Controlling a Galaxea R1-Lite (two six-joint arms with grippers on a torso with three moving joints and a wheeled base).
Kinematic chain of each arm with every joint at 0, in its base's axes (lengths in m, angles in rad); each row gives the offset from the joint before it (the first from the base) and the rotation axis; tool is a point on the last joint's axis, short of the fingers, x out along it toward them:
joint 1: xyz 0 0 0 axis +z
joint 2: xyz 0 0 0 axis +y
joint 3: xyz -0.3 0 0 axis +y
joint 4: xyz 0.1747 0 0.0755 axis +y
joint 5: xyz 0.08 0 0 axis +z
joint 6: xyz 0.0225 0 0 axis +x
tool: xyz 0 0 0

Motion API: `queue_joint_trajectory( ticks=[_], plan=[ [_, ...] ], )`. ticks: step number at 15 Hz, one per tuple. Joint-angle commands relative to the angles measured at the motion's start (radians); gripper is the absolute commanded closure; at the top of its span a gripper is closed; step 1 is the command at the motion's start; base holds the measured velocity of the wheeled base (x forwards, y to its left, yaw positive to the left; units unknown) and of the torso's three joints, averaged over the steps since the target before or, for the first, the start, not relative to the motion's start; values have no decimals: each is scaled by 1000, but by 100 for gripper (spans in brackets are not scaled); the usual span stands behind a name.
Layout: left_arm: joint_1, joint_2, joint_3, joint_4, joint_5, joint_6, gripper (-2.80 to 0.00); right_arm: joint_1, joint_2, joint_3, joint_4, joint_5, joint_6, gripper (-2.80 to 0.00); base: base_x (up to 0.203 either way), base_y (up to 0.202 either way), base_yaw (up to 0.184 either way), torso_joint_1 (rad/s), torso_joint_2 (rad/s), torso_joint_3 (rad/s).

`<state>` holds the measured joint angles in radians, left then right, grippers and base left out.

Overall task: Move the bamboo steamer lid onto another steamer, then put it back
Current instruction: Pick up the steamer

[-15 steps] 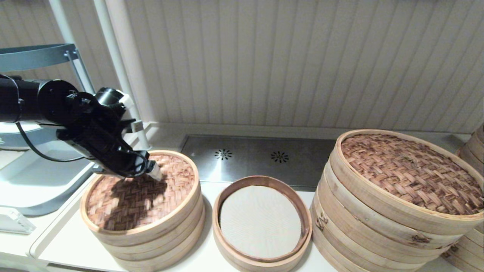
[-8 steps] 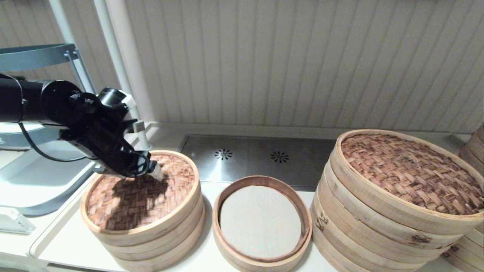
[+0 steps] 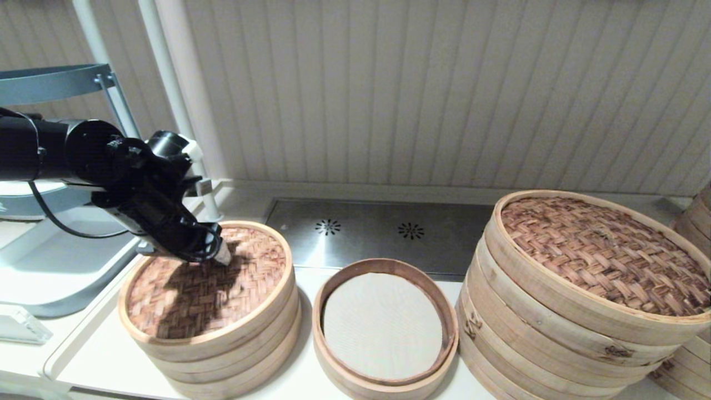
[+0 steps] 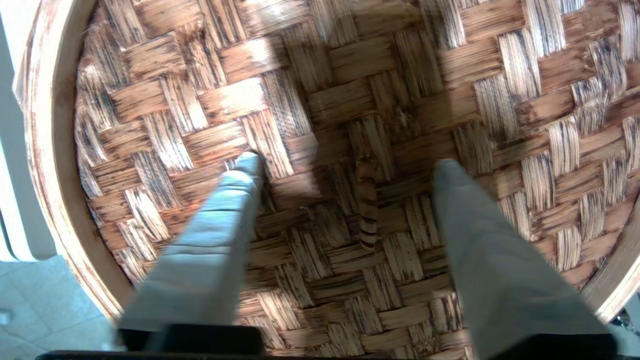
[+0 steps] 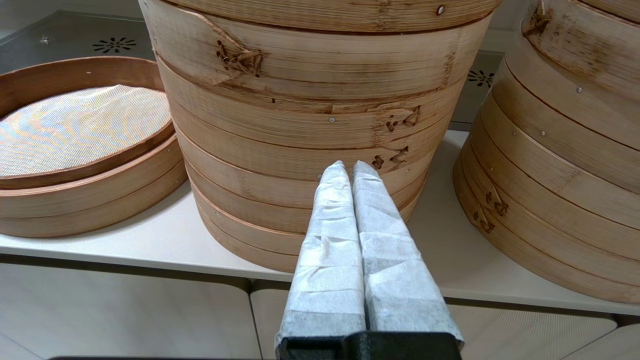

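Three groups of steamers stand in a row on the pale bench point(image 3: 289, 383). On my left is a pale three-tier steamer point(image 3: 233, 355) capped by the small woven lid point(image 3: 250, 266), which sits level on its top tier. In the middle is the low steamer point(image 3: 385, 325) with a darker brown rim and a grey-white liner point(image 3: 382, 325) inside, uncovered. On my right is a much larger stack point(image 3: 561, 333) under a large dark woven lid point(image 3: 605, 255), with part of a further stack point(image 5: 565, 130) beside it.

My left hand point(image 3: 222, 256) hangs over the centre of the small lid, pointing down at the weave. In the left wrist view its two taped fingers point(image 4: 215, 250) are spread apart, one on either side of the tiny loop handle point(image 4: 367, 200) at the lid's centre. The fingertips lie close to the weave; I cannot tell whether they touch it. Nothing is held between them. The arm's shadow falls across the lid's left half.

My right hand point(image 5: 348, 172) shows only in its own wrist view. It is parked low in front of the bench edge, facing the side wall of the large stack, with its two taped fingers pressed together and holding nothing.

Behind the steamers a metal plate point(image 3: 389, 233) with two small vent patterns lies against the panelled wall point(image 3: 422, 89).
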<state>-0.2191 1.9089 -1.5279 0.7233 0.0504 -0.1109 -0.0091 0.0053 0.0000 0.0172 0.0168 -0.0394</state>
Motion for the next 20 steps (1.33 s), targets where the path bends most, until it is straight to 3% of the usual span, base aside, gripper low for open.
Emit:
queue_joint_trajectory(
  ticks=[1, 20],
  plan=[
    [0, 2, 0, 5, 0, -1, 0, 0, 1, 2, 0, 0, -1, 0, 0, 0, 0, 0, 0, 0],
    [0, -64, -60, 8, 5, -1, 0, 0, 1, 2, 1, 1, -1, 0, 0, 0, 0, 0, 0, 0]
  ],
)
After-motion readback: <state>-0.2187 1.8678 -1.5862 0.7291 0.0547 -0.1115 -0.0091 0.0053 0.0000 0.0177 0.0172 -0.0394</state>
